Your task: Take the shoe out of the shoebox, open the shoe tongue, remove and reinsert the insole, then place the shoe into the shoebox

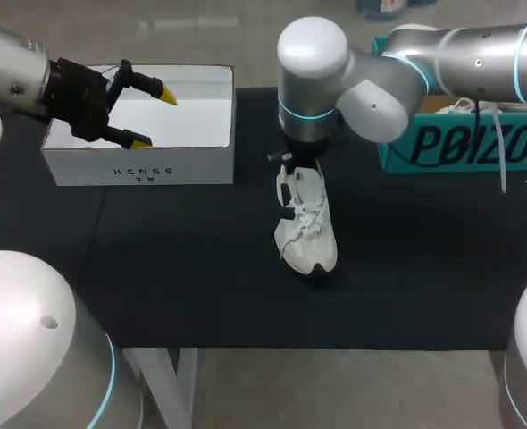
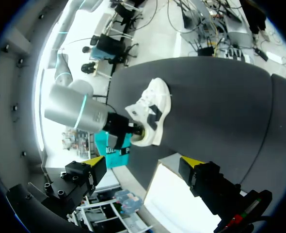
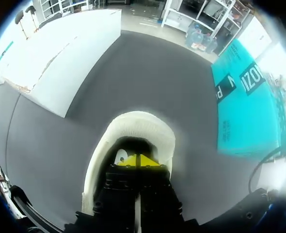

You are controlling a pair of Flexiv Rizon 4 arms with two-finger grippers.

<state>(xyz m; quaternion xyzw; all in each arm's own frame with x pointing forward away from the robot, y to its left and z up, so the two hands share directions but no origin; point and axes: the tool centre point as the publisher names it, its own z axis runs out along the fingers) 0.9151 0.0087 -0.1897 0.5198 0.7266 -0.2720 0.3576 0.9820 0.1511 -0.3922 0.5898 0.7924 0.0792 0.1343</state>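
The white shoe (image 1: 306, 228) lies on its sole on the dark table (image 1: 201, 268), toe toward the robot and laces loose over the tongue. The right arm (image 1: 371, 80) comes down over the shoe's heel end. In the head view its bulk covers the heel opening, so the right gripper (image 3: 135, 160) cannot be seen there. The right wrist view shows it instead: both yellow tips (image 3: 128, 160) are pressed together with only a thin seam between them, sunk inside the shoe's collar. Whether anything thin is pinched in that seam cannot be made out, because the inside of the shoe is dark and mostly blocked by the fingers.

To the left of the shoe and farther from the robot stands the white shoebox (image 1: 143, 165), open at the top. The left gripper (image 1: 154, 118) hangs over its interior with its fingers spread wide and holding nothing (the left wrist view shows a broad gap between the two tips, with the shoe well ahead of them). To the right of the shoe, also at the far side, sits a teal box (image 1: 460, 143), partly covered by the right arm and cut off at the edge of the view.
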